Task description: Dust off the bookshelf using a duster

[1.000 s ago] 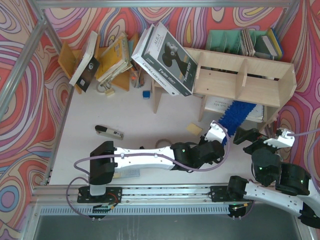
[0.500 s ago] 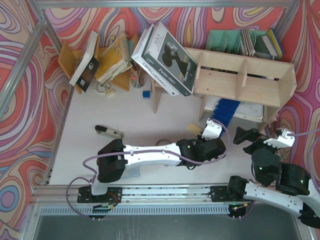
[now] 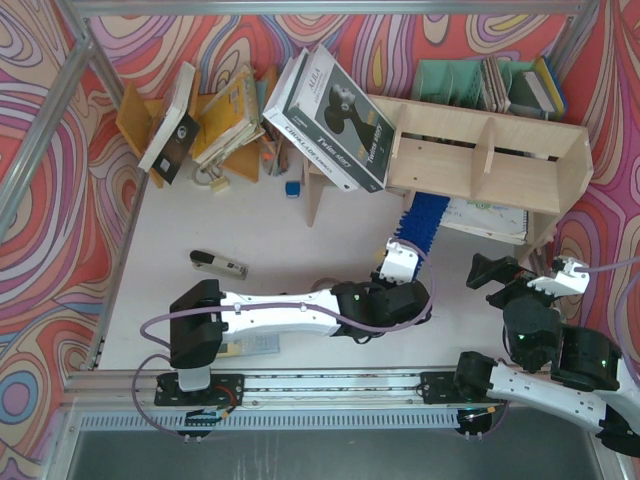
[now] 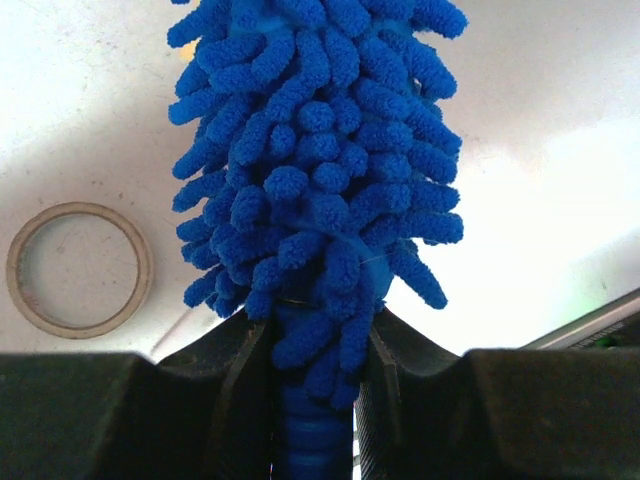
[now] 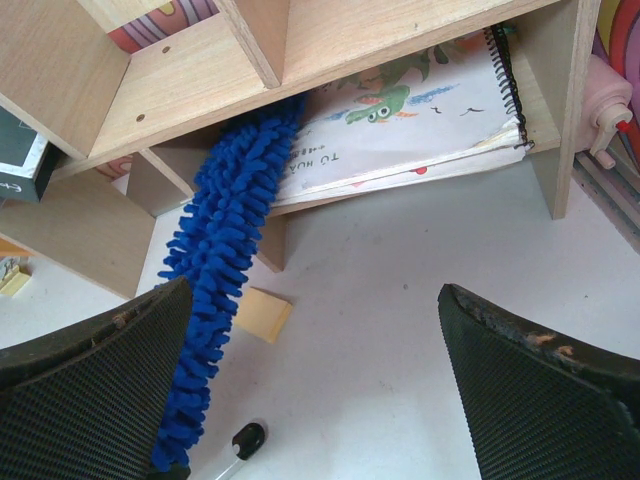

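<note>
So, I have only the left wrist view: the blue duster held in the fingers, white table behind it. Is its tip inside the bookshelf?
Observer: Yes. From above, the duster reaches into the lower tier of the bookshelf.
Operator: Is anything lying beside it there?
Observer: A spiral notebook lies in that tier. The duster's tip is right at its edge; I cannot tell if they touch.
Operator: And where is the other arm?
Observer: The right fingers stand wide open above the table, in front of the shelf. They hold nothing and are apart from the duster.
</note>
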Robot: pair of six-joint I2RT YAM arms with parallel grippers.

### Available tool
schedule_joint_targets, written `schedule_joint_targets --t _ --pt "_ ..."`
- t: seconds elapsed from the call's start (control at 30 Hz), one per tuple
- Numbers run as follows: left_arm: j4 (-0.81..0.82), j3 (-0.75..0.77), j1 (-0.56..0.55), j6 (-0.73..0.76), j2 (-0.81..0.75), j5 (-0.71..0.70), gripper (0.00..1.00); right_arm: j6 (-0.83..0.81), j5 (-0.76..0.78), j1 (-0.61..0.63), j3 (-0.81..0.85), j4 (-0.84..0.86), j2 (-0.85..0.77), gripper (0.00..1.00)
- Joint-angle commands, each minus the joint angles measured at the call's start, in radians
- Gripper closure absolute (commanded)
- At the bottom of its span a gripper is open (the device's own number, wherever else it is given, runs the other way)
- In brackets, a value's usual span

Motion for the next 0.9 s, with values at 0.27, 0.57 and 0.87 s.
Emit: schedule_joint_targets --t 0.27,0.57,0.87 --pt "0.028 0.16 -0.054 0.094 0.115 0.068 1.0 0.03 0.033 0.006 0.015 -0.03 -0.005 0.01" --pt "-0.061 -0.021 -0.052 -0.076 -0.066 -0.191 1.0 0.036 0.029 0.006 0.016 -0.035 -0.008 0.01" --pt "-0.017 -0.062 -0.065 -0.05 -0.151 -0.25 1.0 0.036 0.03 0.006 0.016 -0.035 -0.007 0.01"
